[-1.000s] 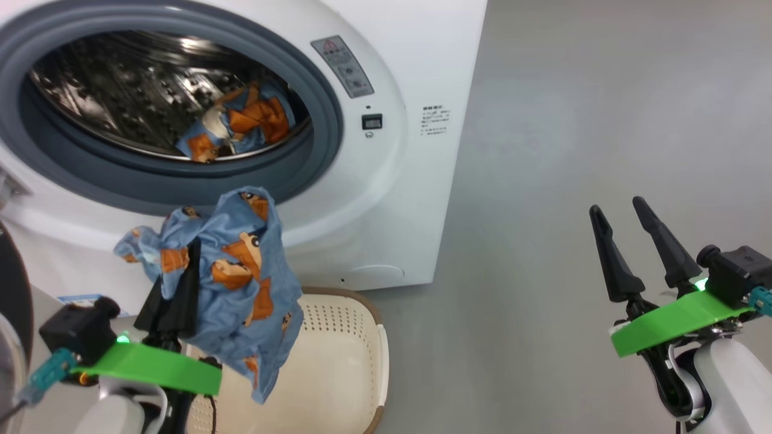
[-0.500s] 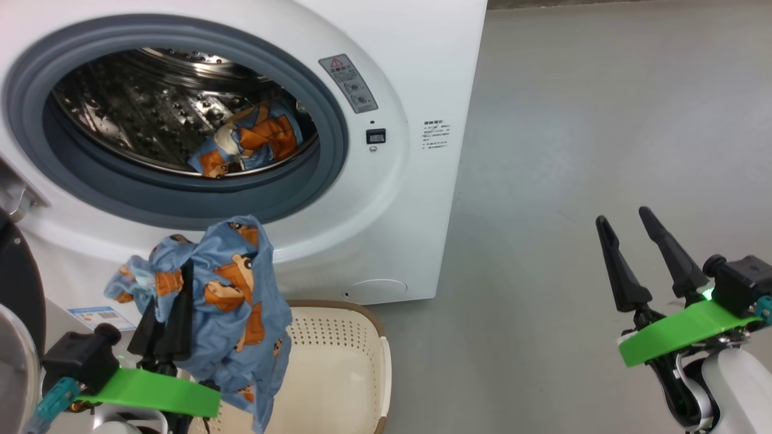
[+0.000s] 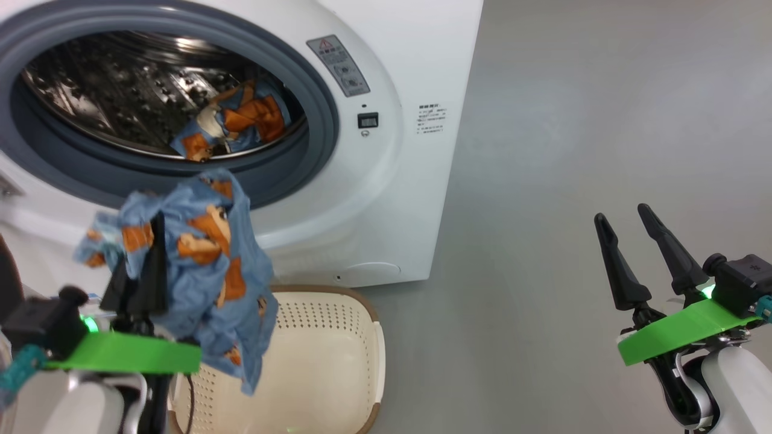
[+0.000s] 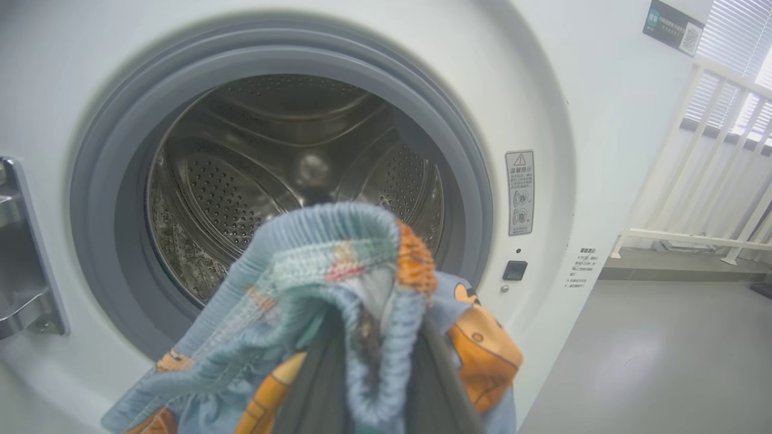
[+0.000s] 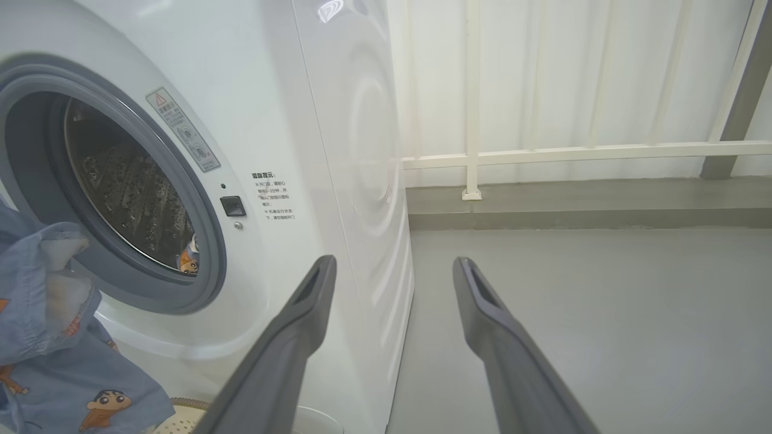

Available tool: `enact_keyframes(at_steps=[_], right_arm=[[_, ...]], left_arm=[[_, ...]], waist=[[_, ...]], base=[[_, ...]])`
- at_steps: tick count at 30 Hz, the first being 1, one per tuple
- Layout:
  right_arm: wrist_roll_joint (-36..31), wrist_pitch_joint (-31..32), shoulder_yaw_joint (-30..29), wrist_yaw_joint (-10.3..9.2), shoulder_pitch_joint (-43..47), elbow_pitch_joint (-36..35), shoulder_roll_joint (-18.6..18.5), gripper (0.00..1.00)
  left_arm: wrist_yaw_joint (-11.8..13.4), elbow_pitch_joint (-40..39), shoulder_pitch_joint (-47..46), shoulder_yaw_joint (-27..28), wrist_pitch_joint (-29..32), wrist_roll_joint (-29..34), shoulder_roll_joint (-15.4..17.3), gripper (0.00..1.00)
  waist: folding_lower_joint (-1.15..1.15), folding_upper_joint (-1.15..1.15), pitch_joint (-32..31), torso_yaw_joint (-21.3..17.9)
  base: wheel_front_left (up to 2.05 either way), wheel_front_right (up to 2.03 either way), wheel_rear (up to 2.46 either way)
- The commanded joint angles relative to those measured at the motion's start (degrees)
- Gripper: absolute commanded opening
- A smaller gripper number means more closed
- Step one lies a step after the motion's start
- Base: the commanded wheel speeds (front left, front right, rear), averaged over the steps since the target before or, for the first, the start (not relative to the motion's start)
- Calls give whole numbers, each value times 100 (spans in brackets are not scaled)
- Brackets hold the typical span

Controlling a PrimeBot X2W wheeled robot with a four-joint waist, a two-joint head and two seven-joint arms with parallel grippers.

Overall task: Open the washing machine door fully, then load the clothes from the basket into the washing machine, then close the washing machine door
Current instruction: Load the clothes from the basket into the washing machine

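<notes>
The washing machine [image 3: 386, 181] stands with its drum open, and one piece of the clothes [image 3: 232, 123] lies inside on the steel drum. My left gripper [image 3: 157, 226] is shut on a light-blue bear-print garment [image 3: 205, 265], which it holds up just below and in front of the grey gasket [image 3: 313, 138]. In the left wrist view the garment [image 4: 338, 253] bunches over my fingers, facing the drum [image 4: 253, 181]. The basket [image 3: 338, 355] sits on the floor under the garment. My right gripper [image 3: 620, 214] hangs open and holds nothing, far to the right.
A dark sliver of the washing machine door [image 3: 7, 271] shows at the far left, and its metal hinge [image 4: 24, 253] sits beside the opening. Bare grey floor [image 3: 573, 120] spreads right of the machine. A white railing [image 5: 579, 154] runs behind.
The left gripper has lifted the garment up to the lower rim of the drum opening. The head camera has shifted a little. The right arm has stayed put.
</notes>
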Motion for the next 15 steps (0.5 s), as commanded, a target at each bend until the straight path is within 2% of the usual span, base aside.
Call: enact_keyframes(at_steps=[1,6,15], right_arm=[[-18,-46,56,42,-86,-169,-96,100],[-62,-46,71,42,-187,-255,-24,100],[-230,-46,55,42,-446,-430,93,100]], left_arm=[[-19,-115,-379,258,-38,88,171,0],[-255,374,-1034,336,-37,11,208,0],[-576,2111,-2821,388,-29,98,451,0]], waist=[[0,0,141,-76],[0,0,494,-248],[0,0,1510,-685]], base=[[0,0,0],[0,0,0],[0,0,0]])
